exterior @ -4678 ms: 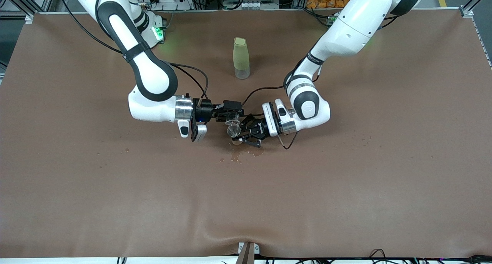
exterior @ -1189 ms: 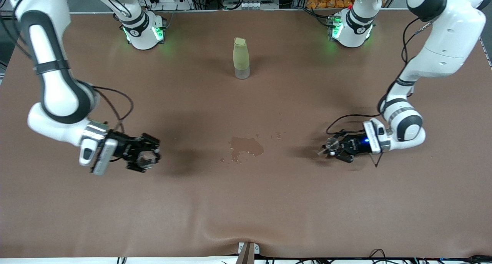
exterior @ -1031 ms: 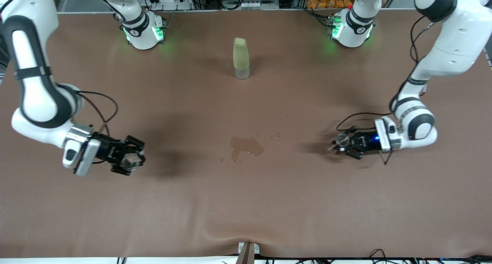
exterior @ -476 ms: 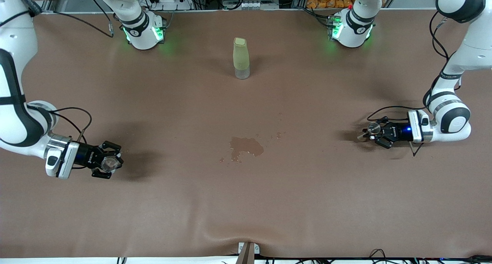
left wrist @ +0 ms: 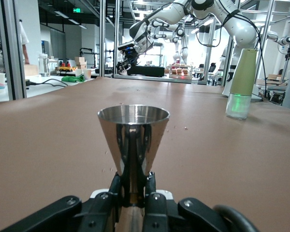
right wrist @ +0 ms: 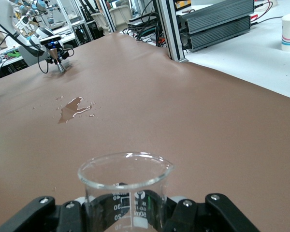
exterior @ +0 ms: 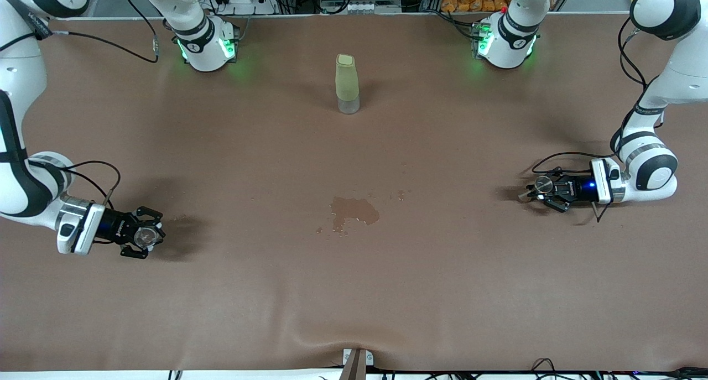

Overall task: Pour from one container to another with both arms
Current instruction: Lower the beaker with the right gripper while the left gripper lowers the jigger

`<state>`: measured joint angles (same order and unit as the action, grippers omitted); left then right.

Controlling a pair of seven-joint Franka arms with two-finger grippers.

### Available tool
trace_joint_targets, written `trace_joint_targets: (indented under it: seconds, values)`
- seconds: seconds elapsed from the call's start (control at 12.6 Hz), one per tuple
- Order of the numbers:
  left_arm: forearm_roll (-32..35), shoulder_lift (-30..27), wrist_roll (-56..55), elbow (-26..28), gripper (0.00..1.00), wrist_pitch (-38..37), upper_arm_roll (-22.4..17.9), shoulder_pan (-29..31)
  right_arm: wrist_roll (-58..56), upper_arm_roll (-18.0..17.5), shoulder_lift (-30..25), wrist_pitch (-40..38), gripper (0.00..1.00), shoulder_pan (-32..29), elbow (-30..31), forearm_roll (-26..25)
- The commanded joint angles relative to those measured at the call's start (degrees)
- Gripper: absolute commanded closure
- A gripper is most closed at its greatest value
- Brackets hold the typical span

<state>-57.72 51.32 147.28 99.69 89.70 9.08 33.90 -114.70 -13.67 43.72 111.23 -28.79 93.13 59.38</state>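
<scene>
The right gripper (exterior: 145, 237) is closed on the glass cup (right wrist: 125, 186), which is held upright and looks empty, low over the table (exterior: 354, 291) near the right arm's end. In the front view this cup (exterior: 146, 236) is seen between the black fingers, with its shadow just beside it on the brown cover. The left gripper (exterior: 545, 187) is clamped on the narrow waist of the steel jigger (left wrist: 133, 140), which is also held upright, low over the table near the left arm's end. The two vessels are well apart, with a wet puddle (exterior: 354, 210) lying on the cover between them, near the middle. A tall pale-green bottle (exterior: 347, 84) is left standing untouched, farther from the front camera than the puddle.

The pouring itself appears to be done, with some liquid spilled; the step in hand is judged to be the setting down of both vessels at the ends of the table. Whether either base is touching the cover cannot be told. Next, each vessel needs to be lowered level until it rests flat, then the fingers opened and the hands drawn back level, away from the vessels, so that nothing is tipped.
</scene>
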Motion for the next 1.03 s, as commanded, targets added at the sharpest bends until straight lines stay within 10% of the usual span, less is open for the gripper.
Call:
trace_joint_targets:
  seconds: [0.0,0.16,0.32,0.95]
  values:
    - [1.2,1.94,-0.42,-2.31,0.92,-1.63,-0.82,0.29,-4.64,-1.0,4.87,-2.24,1.0,-2.06,-4.44,-1.72]
    - [1.2,2.3,-0.5,-2.4,0.6,-1.63,-0.82,0.29,-8.85,-0.92,8.12,-4.61,1.0,-3.11,-6.02,-1.63]
    - [1.29,2.38,-1.03,-2.4,0.0,-1.72,-0.91,0.29,-12.55,-0.92,11.12,-5.94,1.0,-4.08,-7.96,-1.63]
    - [19.46,1.07,-19.37,-15.83,0.0,-7.08,-4.86,4.14,-18.98,0.14,16.75,-5.76,1.0,-6.37,-10.16,-1.46]
